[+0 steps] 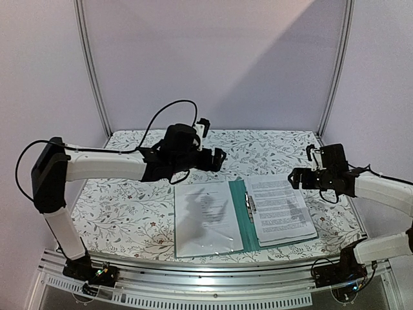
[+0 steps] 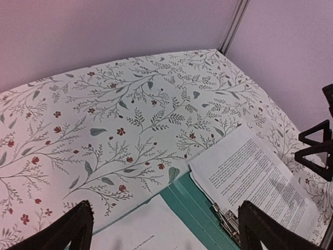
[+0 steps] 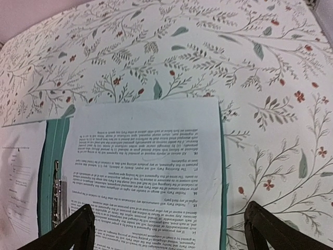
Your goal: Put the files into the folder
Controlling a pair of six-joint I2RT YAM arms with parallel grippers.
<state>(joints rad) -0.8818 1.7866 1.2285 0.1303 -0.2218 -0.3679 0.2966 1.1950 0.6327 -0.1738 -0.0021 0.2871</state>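
The teal folder [image 1: 240, 219] lies open on the flowered table, with its silver clip [image 1: 250, 202] beside the spine. A stack of printed files [image 1: 279, 208] lies on its right half. Another white sheet [image 1: 201, 218] covers its left half. My left gripper [image 1: 219, 159] hovers open over the folder's far edge and holds nothing. The left wrist view shows the folder spine [image 2: 200, 205], the clip [image 2: 227, 221] and the files [image 2: 250, 172] below the left gripper [image 2: 164, 234]. My right gripper [image 1: 297, 177] stands open and empty above the files' far right corner. Under the right gripper [image 3: 171, 234] lie the files [image 3: 145, 156] and the folder [image 3: 49, 146].
The table wears a cloth with a leaf and red flower pattern [image 1: 129, 206]. Plain walls with metal posts [image 1: 90, 71] close in the back and sides. The arm bases and a metal rail [image 1: 206, 284] run along the near edge.
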